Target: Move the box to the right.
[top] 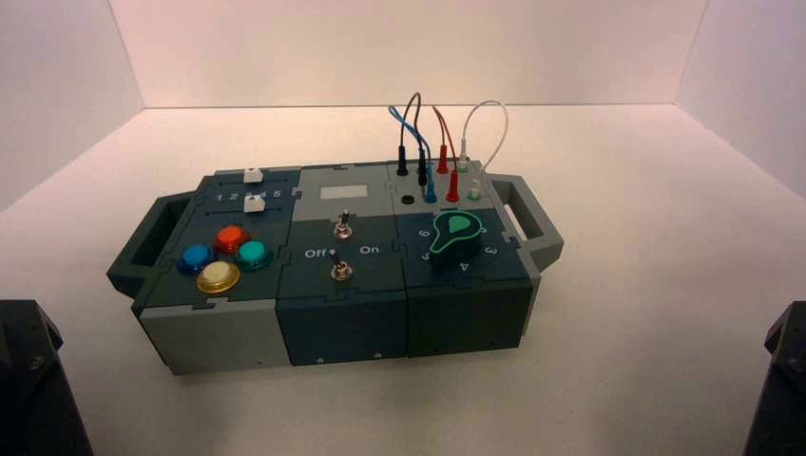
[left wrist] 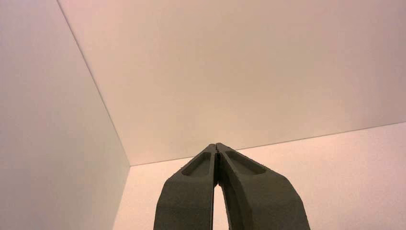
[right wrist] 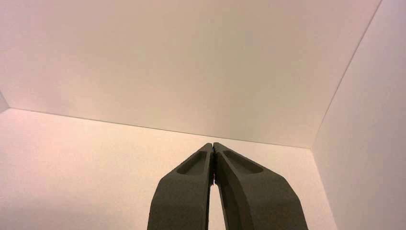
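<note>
The box (top: 342, 304), long, dark teal and grey, stands in the middle of the white table, a little left of centre and turned slightly. It has a handle at each end (top: 147, 242) (top: 532, 223), four coloured buttons (top: 225, 256) at its left, two toggle switches (top: 340, 249) in the middle, a green dial (top: 453, 235) at its right, and plugged wires (top: 432, 142) at the back right. My left gripper (left wrist: 217, 147) is shut and empty, parked at the near left (top: 33, 380). My right gripper (right wrist: 212, 146) is shut and empty, parked at the near right (top: 779, 380). Neither touches the box.
White walls enclose the table at the back and at both sides. Bare white table (top: 656, 285) lies to the right of the box, and more lies behind it.
</note>
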Robot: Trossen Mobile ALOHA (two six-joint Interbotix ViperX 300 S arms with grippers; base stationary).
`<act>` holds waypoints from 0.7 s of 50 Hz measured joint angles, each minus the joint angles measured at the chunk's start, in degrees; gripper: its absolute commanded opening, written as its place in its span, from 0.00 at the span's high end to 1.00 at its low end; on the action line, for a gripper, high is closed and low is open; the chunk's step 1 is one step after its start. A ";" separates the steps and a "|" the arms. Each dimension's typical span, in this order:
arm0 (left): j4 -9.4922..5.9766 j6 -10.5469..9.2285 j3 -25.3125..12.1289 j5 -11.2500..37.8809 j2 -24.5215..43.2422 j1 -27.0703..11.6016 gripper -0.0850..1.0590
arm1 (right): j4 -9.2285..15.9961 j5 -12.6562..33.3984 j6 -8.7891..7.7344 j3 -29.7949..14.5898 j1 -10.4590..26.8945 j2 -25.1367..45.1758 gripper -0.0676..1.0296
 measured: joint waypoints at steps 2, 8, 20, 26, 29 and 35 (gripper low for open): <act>0.00 0.00 0.00 0.00 0.00 0.09 0.95 | 0.00 0.00 -0.09 0.00 0.00 -0.09 0.96; 0.00 0.00 0.09 0.00 0.00 0.00 0.95 | 0.00 0.00 0.00 0.00 0.00 -0.09 0.96; 0.00 0.00 0.00 0.00 0.00 0.09 0.95 | 0.00 0.26 -0.09 0.00 0.00 0.00 0.96; 0.00 0.00 0.00 0.00 0.00 0.09 0.95 | 0.00 0.79 -0.09 0.00 0.00 0.00 0.96; 0.00 0.00 0.00 0.26 0.09 0.09 0.95 | 0.09 1.14 0.09 0.00 0.00 0.00 0.96; 0.00 0.00 -0.09 3.60 0.18 0.09 0.95 | 0.18 2.20 0.09 0.00 0.00 0.09 0.96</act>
